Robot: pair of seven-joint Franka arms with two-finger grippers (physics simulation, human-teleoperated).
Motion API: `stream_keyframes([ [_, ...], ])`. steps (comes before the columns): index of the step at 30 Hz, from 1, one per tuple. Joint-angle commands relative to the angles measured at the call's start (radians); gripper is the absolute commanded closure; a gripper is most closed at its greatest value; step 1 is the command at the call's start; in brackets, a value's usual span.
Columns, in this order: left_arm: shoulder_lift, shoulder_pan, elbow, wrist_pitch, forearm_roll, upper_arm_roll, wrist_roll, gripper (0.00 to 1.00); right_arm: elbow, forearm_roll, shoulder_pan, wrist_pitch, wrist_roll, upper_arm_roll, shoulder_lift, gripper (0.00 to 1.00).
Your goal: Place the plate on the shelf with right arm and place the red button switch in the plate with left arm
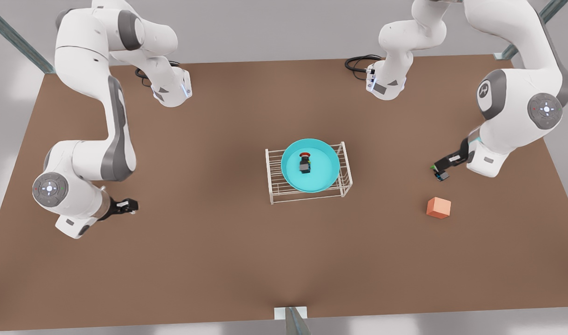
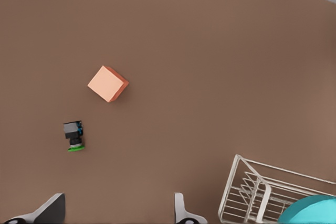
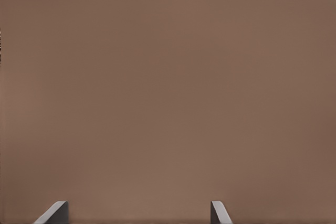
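In the front view, the round turquoise plate (image 1: pixel 311 165) sits on top of the small white wire shelf (image 1: pixel 274 186) at the middle of the brown table (image 1: pixel 218 260), and the tiny black switch with the red cap (image 1: pixel 305 163) lies inside the plate near its centre; judged from this, both placements look complete and what remains is for the arms to stand clear. Well apart from the shelf on the front view's right, the left gripper (image 1: pixel 439 168) hangs over a like switch with a green cap (image 1: pixel 439 173), with an orange cube (image 1: pixel 438 207) near it on the side away from the arm. Well apart from the shelf on the front view's left, the right gripper (image 1: pixel 128 205) hovers over bare table. In the left wrist view, two pale fingertips (image 2: pixel 52 208) stand wide apart with nothing between them; the green-capped switch (image 2: pixel 74 136) and the orange cube (image 2: pixel 107 83) lie on the table beyond, and a corner of the shelf (image 2: pixel 247 187) with the plate's rim (image 2: pixel 310 211) shows off to one side. In the right wrist view, the fingertips (image 3: pixel 55 212) are likewise spread and empty above plain brown table (image 3: pixel 168 87). The next move, if any, calls only for retreat without brushing the shelf.
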Motion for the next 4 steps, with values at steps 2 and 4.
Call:
stream_keyframes([
  [2, 0.008, -0.04, 0.02, 0.026, -0.019, -0.005, 0.439, 0.0, 0.002, 0.019, -0.006, 0.001, -0.044, 0.0, 0.008, 0.0],
  [4, 0.01, -0.042, 0.02, 0.025, -0.021, -0.005, 0.434, 0.0, 0.002, 0.019, -0.006, 0.001, -0.043, 0.0, 0.012, 0.0],
])
